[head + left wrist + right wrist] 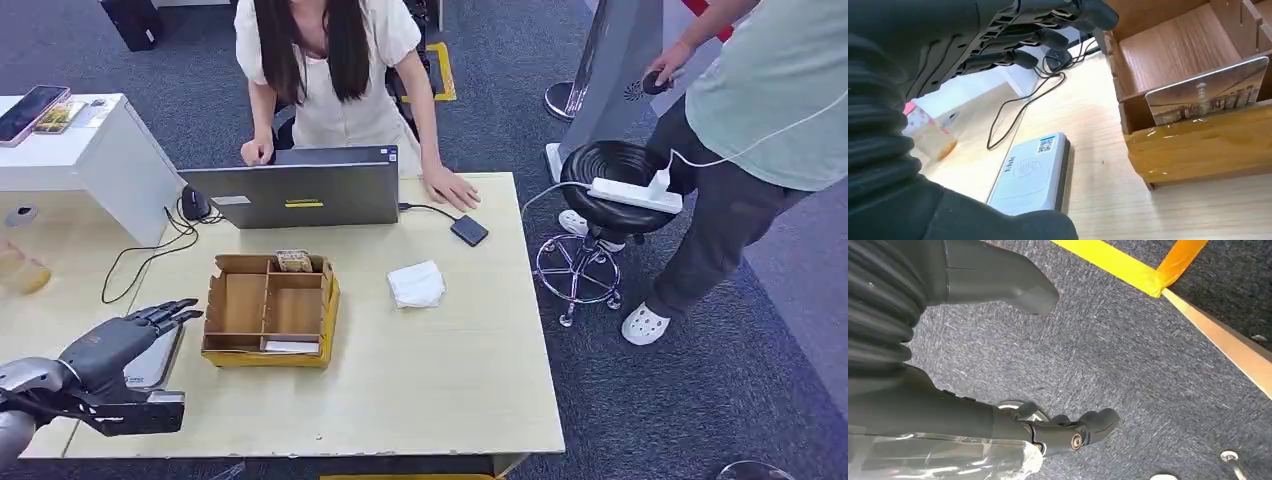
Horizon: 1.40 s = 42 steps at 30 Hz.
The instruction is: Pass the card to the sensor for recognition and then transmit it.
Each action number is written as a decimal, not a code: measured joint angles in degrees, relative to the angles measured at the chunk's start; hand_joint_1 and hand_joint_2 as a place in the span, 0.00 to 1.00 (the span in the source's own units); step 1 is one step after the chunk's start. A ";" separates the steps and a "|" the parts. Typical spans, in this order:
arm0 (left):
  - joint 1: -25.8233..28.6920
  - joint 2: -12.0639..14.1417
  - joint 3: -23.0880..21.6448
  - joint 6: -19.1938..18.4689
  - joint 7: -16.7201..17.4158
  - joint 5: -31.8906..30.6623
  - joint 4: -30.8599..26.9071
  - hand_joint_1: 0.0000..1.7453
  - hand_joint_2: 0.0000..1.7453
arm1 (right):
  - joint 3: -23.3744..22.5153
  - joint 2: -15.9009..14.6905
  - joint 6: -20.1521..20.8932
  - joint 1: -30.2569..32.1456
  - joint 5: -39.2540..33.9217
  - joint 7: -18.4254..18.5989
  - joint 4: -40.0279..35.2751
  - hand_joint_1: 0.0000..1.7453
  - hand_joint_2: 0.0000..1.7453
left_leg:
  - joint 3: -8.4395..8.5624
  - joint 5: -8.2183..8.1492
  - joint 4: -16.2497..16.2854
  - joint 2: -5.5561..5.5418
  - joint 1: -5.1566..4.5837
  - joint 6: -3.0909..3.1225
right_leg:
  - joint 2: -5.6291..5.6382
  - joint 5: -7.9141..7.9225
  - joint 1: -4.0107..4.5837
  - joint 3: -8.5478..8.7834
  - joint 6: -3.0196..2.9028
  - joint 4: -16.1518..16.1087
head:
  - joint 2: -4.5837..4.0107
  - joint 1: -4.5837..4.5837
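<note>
My left hand [120,335] is open with nothing in it, over the sensor [1030,172] near the table's [450,370] left edge. The card [1208,95] stands in the wooden box's [270,310] front slot. My right hand [998,355] hangs above the carpet, holding nothing.

On the pale wooden surface [450,380], the compartmented cardboard box [270,308] sits between the flat white card sensor [1030,172] on its left and the folded white cloth [416,284] on its right, before the grey laptop [295,193].

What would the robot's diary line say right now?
left hand: empty, above sensor | card: standing in wooden box | right hand: hanging, empty
</note>
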 joint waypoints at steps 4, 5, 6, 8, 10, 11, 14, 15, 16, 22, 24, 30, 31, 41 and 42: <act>0.92 0.48 0.44 -0.04 0.17 -0.22 -0.35 0.00 1.00 | 0.00 -0.02 0.00 0.01 0.00 0.00 0.00 0.00 1.00 | 0.00 0.00 0.00 0.00 0.00 0.00 | 0.00 0.01 0.00 0.01 0.00 0.00 | 0.00 0.02; 1.29 0.63 0.61 -0.04 0.22 -0.24 -0.44 0.00 1.00 | 0.00 -0.02 0.00 0.00 0.00 0.00 0.00 0.00 1.00 | 0.01 0.00 0.00 0.00 0.00 0.00 | 0.00 0.01 0.00 0.01 0.00 0.00 | 0.00 0.02; 1.83 0.83 0.87 -0.04 0.41 -0.39 -0.72 0.00 1.00 | -0.02 -0.02 0.00 0.00 0.00 0.00 0.00 0.00 1.00 | 0.01 0.00 0.00 0.00 0.00 0.00 | 0.01 0.01 0.00 0.01 0.00 0.00 | 0.00 0.00; 2.54 1.05 1.44 0.02 0.63 -0.63 -1.00 0.00 1.00 | -0.02 -0.02 0.00 0.03 -0.15 0.00 0.00 0.00 1.00 | 0.01 0.00 0.00 -0.01 0.00 0.00 | -0.01 0.01 0.00 0.01 0.00 0.00 | 0.00 0.02; 3.28 1.20 1.84 0.04 0.81 -0.92 -1.22 0.00 1.00 | -0.04 -0.02 0.00 -0.01 -0.15 -0.02 0.00 0.00 1.00 | 0.01 0.00 0.00 -0.01 0.00 0.00 | -0.01 0.01 0.00 0.01 0.00 0.00 | 0.00 0.02; 3.70 1.24 2.31 0.04 0.87 -1.01 -1.42 0.00 1.00 | -0.04 -0.02 0.00 0.00 -0.15 -0.04 0.00 0.00 1.00 | 0.01 0.00 0.00 -0.01 0.00 0.00 | -0.01 0.01 0.00 0.01 0.00 0.00 | 0.00 0.00; 4.72 1.25 3.56 -0.02 0.87 -1.07 -1.92 0.00 1.00 | -0.11 -0.02 0.00 0.01 -0.13 -0.04 -0.02 0.00 1.00 | 0.00 0.00 0.00 -0.01 0.00 0.00 | -0.01 0.00 0.00 0.01 0.00 0.00 | 0.00 0.00; 5.17 1.20 3.87 -0.09 0.85 -1.05 -2.10 0.00 1.00 | -0.13 -0.02 0.00 0.00 -0.11 -0.02 -0.02 0.00 1.00 | 0.00 0.00 0.00 -0.01 0.00 0.00 | -0.01 0.00 0.00 0.00 0.00 0.00 | 0.00 0.02; 5.61 1.14 4.11 -0.15 0.85 -1.05 -2.30 0.00 1.00 | -0.15 -0.02 0.00 0.01 -0.07 -0.02 -0.02 0.00 1.00 | 0.00 0.00 0.00 -0.01 0.00 0.00 | 0.00 0.00 0.00 0.00 0.00 0.00 | 0.00 0.02; 7.40 0.63 4.48 -0.22 0.85 -1.05 -3.10 0.00 1.00 | -0.26 -0.02 0.00 0.01 0.02 -0.02 -0.02 0.00 1.00 | 0.00 0.00 0.00 -0.02 0.00 0.00 | -0.02 0.01 0.00 0.01 0.00 0.00 | 0.00 0.00; 7.87 0.61 4.70 -0.22 0.85 -0.98 -3.47 0.00 1.00 | -0.33 -0.02 0.00 0.01 0.02 -0.02 -0.02 0.00 1.00 | 0.00 0.00 0.00 -0.01 0.00 0.00 | -0.02 0.01 0.00 0.01 0.00 0.00 | 0.00 0.00; 10.86 0.61 6.36 0.02 1.38 -0.74 -4.81 0.00 1.00 | -0.46 -0.02 -0.02 0.02 0.02 0.00 -0.04 0.00 1.00 | 0.00 0.00 0.00 -0.01 0.00 0.00 | -0.01 0.01 0.00 0.01 0.00 0.00 | 0.00 0.02; 11.49 0.61 6.82 0.15 1.49 -0.74 -4.98 0.00 1.00 | -0.48 -0.02 -0.02 0.02 0.02 0.00 -0.04 0.00 1.00 | 0.00 0.00 0.00 -0.01 0.00 0.00 | -0.01 0.00 0.00 0.00 0.00 0.00 | 0.00 0.02; 15.31 -0.04 10.03 0.33 1.99 -0.68 -6.19 0.00 1.00 | -0.50 -0.22 -0.02 0.01 0.28 0.00 -0.11 0.00 1.00 | -0.01 -0.01 -0.01 -0.02 0.00 -0.01 | -0.03 0.00 0.00 0.01 0.00 0.00 | 0.00 0.02; 15.41 -0.22 10.10 0.35 1.99 -0.61 -6.25 0.00 1.00 | -0.50 -0.24 -0.02 0.01 0.28 0.00 -0.18 0.00 1.00 | -0.01 -0.01 -0.01 -0.02 -0.01 -0.01 | -0.03 0.00 -0.01 0.01 0.00 0.00 | 0.00 0.02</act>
